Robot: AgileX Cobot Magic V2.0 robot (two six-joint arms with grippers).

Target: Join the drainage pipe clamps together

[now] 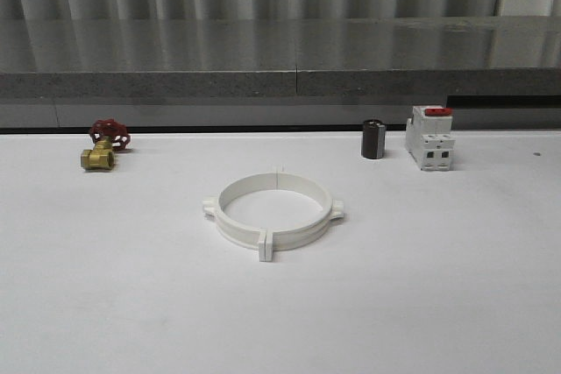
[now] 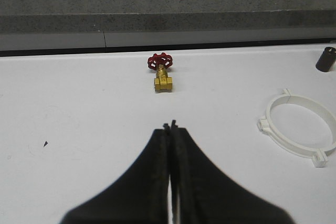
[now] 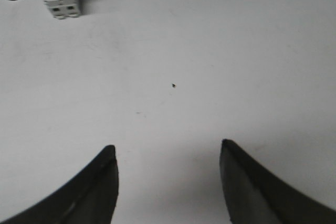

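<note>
The clamps [image 1: 275, 210] lie as a closed ring mid-table, forward of the breaker [image 1: 429, 137] and to its left. Left gripper [image 2: 170, 127] is pinched together, right gripper [image 3: 168, 156] spread wide, both off the ring. Best check the tabs [image 1: 266, 245] meet flush; press there if any gap shows.

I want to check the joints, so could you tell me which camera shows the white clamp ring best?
The front view: the whole clamp ring lies centred on the table with its tabs visible. The left wrist view shows it cut off at the picture's edge.
</note>
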